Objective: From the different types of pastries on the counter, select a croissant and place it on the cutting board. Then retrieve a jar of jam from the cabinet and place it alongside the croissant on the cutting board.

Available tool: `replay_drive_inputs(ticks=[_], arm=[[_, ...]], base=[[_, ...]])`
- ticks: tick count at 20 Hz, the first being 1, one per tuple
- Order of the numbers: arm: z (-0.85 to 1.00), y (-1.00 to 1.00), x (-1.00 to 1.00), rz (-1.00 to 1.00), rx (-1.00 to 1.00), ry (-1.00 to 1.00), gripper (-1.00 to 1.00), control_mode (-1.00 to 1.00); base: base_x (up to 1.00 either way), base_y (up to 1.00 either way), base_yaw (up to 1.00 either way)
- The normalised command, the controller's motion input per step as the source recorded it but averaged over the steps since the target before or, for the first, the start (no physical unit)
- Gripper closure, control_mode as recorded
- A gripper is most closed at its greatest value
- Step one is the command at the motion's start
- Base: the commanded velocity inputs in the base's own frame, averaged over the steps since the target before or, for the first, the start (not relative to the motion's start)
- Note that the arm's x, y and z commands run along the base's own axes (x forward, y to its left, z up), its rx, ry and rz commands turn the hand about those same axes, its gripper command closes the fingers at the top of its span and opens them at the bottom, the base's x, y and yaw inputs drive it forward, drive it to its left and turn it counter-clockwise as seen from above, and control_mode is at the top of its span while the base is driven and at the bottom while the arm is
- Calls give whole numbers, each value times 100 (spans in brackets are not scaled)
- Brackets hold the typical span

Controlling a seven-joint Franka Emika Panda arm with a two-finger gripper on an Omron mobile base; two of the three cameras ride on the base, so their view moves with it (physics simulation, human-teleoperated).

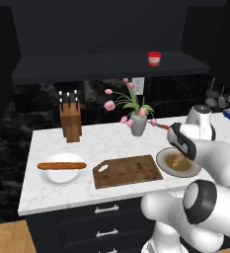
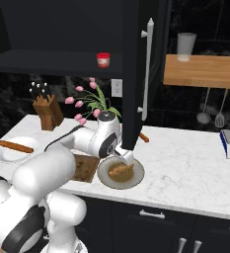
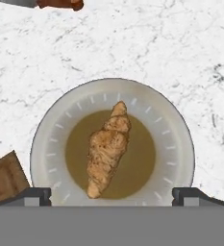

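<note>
The croissant point(image 3: 108, 149) lies on a round grey-brown plate point(image 3: 180, 134) on the white marble counter point(image 1: 111, 143). My gripper point(image 3: 112, 194) hangs straight above it, open wide, with one fingertip on each side of the plate and nothing held. From the right base view the gripper point(image 2: 124, 158) sits just over the croissant point(image 2: 120, 170). The brown cutting board point(image 1: 129, 170) lies bare to the left of the plate point(image 1: 193, 171). A red jar of jam point(image 1: 155, 58) stands on the black cabinet's shelf point(image 1: 111, 66).
A long baguette point(image 1: 62, 166) rests on a white plate point(image 1: 57, 178) at the counter's left. A grey vase of pink tulips point(image 1: 137, 123) and a knife block point(image 1: 70, 121) stand behind the board. A knife point(image 3: 56, 4) lies beyond the plate. The cabinet door point(image 2: 136, 74) hangs open above.
</note>
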Motion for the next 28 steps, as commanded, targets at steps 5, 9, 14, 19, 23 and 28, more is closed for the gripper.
replay_drive_inputs(ticks=[5,9,14,19,23,28], arm=[[-26,-2,5,0,1,0,-100,-100],[-51,0,12,0,0,0,-100,-100],[-41,0,12,0,0,0,-100,-100],[-7,0,1,0,0,0,-100,-100],[-10,0,3,0,0,1,-100,-100],[-4,-14,17,-1,0,9,-100,-100]], base=[[0,0,0],[0,0,0],[0,0,0],[0,0,0],[0,0,0],[0,0,0]])
